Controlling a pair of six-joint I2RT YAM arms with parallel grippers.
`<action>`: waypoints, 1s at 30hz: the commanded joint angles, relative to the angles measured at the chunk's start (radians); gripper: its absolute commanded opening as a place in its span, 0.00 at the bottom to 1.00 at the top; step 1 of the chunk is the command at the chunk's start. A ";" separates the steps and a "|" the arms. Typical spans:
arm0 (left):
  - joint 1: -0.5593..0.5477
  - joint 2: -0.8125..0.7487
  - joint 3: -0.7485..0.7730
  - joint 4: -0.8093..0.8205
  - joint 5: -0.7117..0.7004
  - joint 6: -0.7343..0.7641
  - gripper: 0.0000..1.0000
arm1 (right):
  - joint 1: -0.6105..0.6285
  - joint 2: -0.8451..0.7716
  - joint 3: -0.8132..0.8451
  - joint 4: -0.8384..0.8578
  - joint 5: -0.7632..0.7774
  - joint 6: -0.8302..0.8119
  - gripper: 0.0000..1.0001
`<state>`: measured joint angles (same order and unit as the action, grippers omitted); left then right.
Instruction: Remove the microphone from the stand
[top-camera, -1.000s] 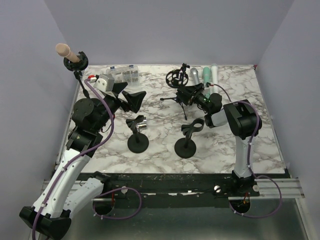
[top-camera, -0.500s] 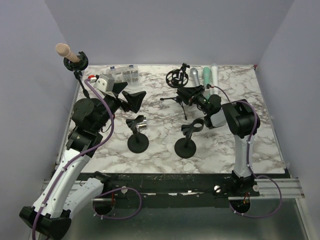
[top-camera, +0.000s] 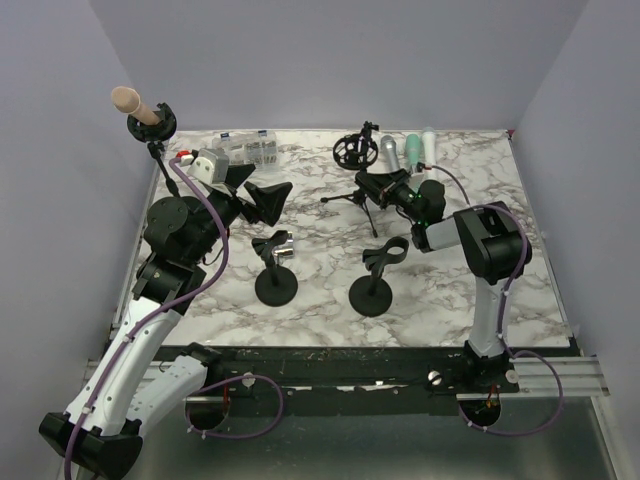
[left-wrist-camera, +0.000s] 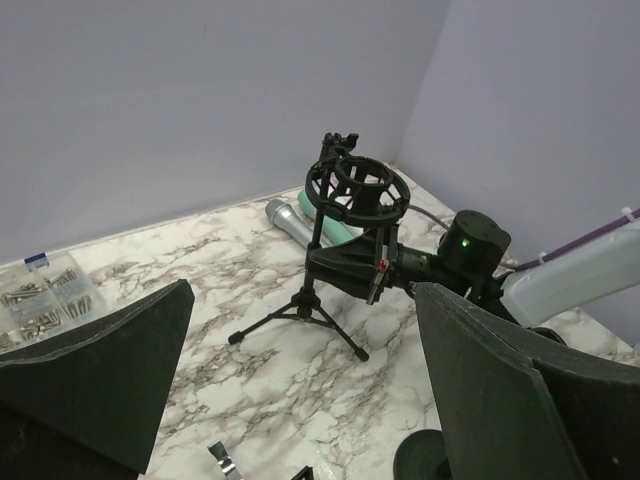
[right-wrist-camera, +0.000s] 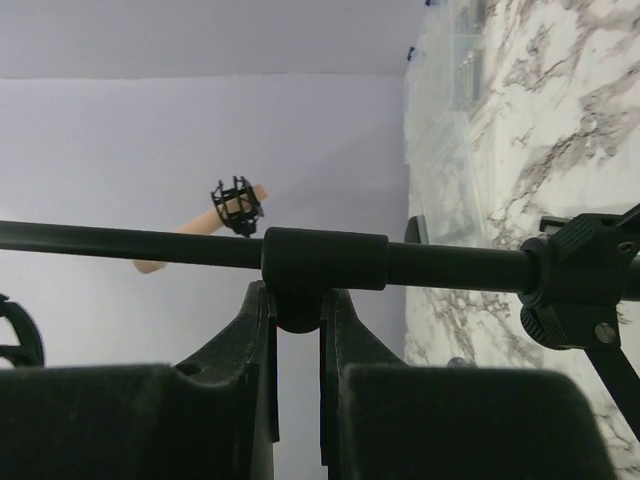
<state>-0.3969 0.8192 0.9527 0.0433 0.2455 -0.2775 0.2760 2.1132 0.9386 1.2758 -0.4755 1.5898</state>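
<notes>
A peach microphone (top-camera: 126, 99) sits tilted in a black shock mount on a stand (top-camera: 153, 127) at the far left back corner; the right wrist view shows it far off (right-wrist-camera: 165, 260). My right gripper (top-camera: 373, 186) is shut on the pole of a small tripod stand (top-camera: 352, 152) whose shock mount is empty. The right wrist view shows its fingers (right-wrist-camera: 258, 330) pinching the pole's thick collar (right-wrist-camera: 325, 258). My left gripper (top-camera: 260, 190) hangs open over the table's left middle, apart from both stands, with nothing between its fingers (left-wrist-camera: 100, 375).
Two round-base clip stands (top-camera: 275, 272) (top-camera: 375, 282) stand in front of the arms. A clear box of screws (top-camera: 246, 148) lies at the back. A grey (top-camera: 390, 152), a green (top-camera: 412, 150) and a white microphone (top-camera: 429, 144) lie at the back right.
My right gripper has closed on the tripod stand's pole, and its arm has shifted a little to the right. The left arm has not moved.
</notes>
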 joint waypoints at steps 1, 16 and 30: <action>-0.004 -0.010 -0.011 0.022 0.011 0.008 0.97 | 0.002 -0.074 0.011 -0.487 0.036 -0.218 0.01; -0.005 -0.001 -0.012 0.023 0.011 0.003 0.97 | 0.008 -0.179 0.267 -1.351 0.359 -0.726 0.01; -0.005 0.018 -0.012 0.020 0.007 -0.003 0.97 | 0.019 -0.198 0.501 -1.550 0.384 -0.874 0.07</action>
<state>-0.3969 0.8314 0.9512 0.0437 0.2451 -0.2779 0.3065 1.8858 1.4242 -0.0978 -0.1898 0.8154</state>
